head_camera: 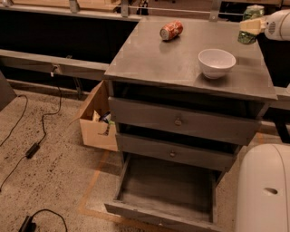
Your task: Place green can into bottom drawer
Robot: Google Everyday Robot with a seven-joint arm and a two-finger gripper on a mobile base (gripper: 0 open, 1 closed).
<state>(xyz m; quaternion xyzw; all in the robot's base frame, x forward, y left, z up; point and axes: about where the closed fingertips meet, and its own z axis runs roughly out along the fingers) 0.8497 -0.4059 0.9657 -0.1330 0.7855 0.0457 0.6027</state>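
Showing the green can (253,12) at 1 o'clock of the view, at the far right corner of the cabinet top (158,59); its mottled pale markings cannot be read, nor can the label of the red can (171,30) lying on its side at 12 o'clock. Here the gripper (250,25) is clamped on the green can, one pale finger (252,26) crossing its front, and the white arm (278,25) enters level from 3 o'clock. Beside it the white bowl (216,62) sits at 7 o'clock of the green can, and the bottom drawer (167,188) stands pulled open at 6 o'clock, well apart from the can

Red can (171,30) lying on cabinet top (154,59); white bowl (216,62) upright; cardboard box (94,124) on floor.
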